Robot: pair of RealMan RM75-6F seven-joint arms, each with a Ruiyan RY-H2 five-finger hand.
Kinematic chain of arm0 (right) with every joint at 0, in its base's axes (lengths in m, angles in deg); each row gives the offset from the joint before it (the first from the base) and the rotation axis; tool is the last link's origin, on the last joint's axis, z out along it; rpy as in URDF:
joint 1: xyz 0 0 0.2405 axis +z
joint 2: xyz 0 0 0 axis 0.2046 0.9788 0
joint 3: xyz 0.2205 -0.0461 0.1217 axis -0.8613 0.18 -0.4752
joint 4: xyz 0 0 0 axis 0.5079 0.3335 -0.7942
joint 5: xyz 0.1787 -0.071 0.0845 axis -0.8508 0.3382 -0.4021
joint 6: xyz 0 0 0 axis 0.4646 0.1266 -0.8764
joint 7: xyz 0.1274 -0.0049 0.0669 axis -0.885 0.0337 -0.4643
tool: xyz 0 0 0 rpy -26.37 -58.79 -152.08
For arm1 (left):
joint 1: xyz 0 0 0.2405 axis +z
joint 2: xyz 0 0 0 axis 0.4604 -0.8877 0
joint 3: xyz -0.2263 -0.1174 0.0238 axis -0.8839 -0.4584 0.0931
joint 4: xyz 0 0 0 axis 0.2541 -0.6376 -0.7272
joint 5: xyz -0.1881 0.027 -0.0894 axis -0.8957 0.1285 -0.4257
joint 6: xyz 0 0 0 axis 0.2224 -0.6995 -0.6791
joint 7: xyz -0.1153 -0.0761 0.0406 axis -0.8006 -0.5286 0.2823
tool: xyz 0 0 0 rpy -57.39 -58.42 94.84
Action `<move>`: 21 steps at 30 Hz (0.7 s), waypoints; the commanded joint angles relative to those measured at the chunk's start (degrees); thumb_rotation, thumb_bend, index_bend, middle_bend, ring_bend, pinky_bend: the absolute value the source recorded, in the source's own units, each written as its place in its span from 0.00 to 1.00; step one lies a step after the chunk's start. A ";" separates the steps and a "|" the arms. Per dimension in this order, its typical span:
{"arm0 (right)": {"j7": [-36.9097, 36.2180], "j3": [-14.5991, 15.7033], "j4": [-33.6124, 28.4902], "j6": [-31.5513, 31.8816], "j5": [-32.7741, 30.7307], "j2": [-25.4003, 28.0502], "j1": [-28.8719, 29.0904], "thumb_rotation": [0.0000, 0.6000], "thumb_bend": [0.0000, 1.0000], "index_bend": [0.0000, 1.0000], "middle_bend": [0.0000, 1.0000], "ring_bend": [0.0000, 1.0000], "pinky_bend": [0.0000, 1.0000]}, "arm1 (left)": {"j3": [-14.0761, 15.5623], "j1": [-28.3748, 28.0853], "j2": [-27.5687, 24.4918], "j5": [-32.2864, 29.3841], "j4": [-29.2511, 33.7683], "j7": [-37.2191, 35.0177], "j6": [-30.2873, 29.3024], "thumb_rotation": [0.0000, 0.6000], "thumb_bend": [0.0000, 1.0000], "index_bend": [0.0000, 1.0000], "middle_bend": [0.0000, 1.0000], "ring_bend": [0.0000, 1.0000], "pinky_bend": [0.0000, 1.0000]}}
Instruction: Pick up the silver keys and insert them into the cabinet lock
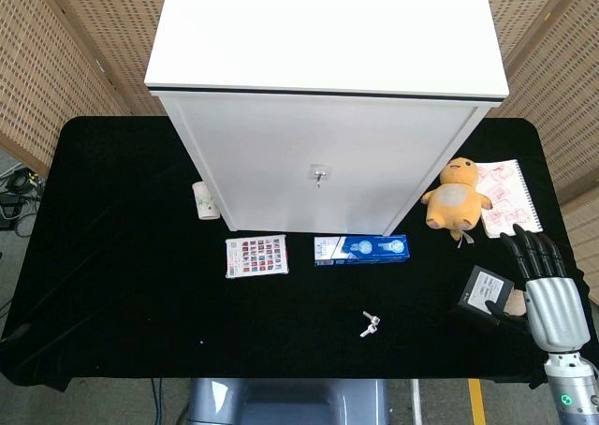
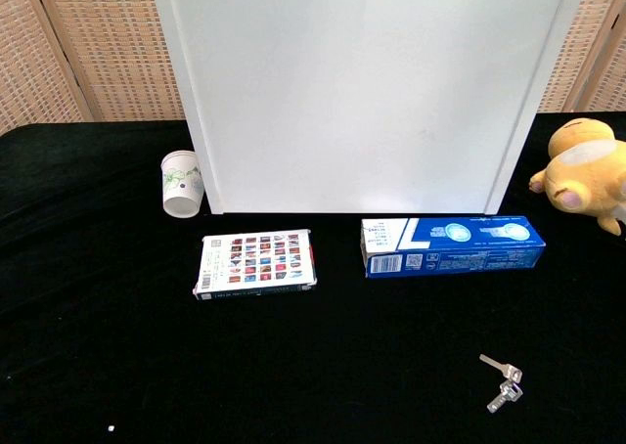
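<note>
The silver keys (image 1: 371, 325) lie on the black tablecloth near the front edge, right of centre; the chest view shows the keys (image 2: 504, 383) at its lower right. The white cabinet (image 1: 318, 153) stands at the back, and its lock (image 1: 320, 173) sits in the middle of the door. In the chest view the cabinet (image 2: 372, 92) fills the top and the lock is out of frame. My right hand (image 1: 545, 289) hovers at the table's right front, well right of the keys, fingers stretched out and holding nothing. No left hand shows in either view.
A paper cup (image 1: 205, 200) stands by the cabinet's left corner. A patterned card box (image 1: 255, 256) and a blue toothpaste box (image 1: 361, 249) lie in front of the cabinet. A yellow plush toy (image 1: 456, 194), a notebook (image 1: 505, 198) and a dark box (image 1: 482, 292) sit at the right.
</note>
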 commanded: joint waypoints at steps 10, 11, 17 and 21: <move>0.98 -0.56 -0.31 -0.90 1.08 0.08 -0.65 1.00 0.00 0.00 0.04 0.01 0.00 | -0.02 -0.05 0.16 -0.24 -0.02 0.50 0.42 1.00 0.00 0.00 0.00 0.00 0.00; 1.26 -0.62 -0.33 -1.09 0.95 0.01 -0.66 1.00 0.00 0.00 0.08 0.04 0.00 | -0.07 -0.04 0.17 -0.32 0.01 0.52 0.40 1.00 0.00 0.00 0.00 0.00 0.00; 2.09 -0.24 3.17 -6.22 5.76 -3.64 3.13 1.00 0.00 0.05 0.52 0.49 0.52 | -0.56 -1.25 0.56 -2.13 0.05 1.99 3.17 1.00 0.00 0.00 0.00 0.00 0.00; 0.12 0.88 6.77 -10.80 10.80 -6.44 7.10 1.00 0.07 0.14 0.61 0.55 0.74 | -0.95 -1.88 0.92 -3.50 0.25 3.12 4.63 1.00 0.00 0.00 0.00 0.00 0.00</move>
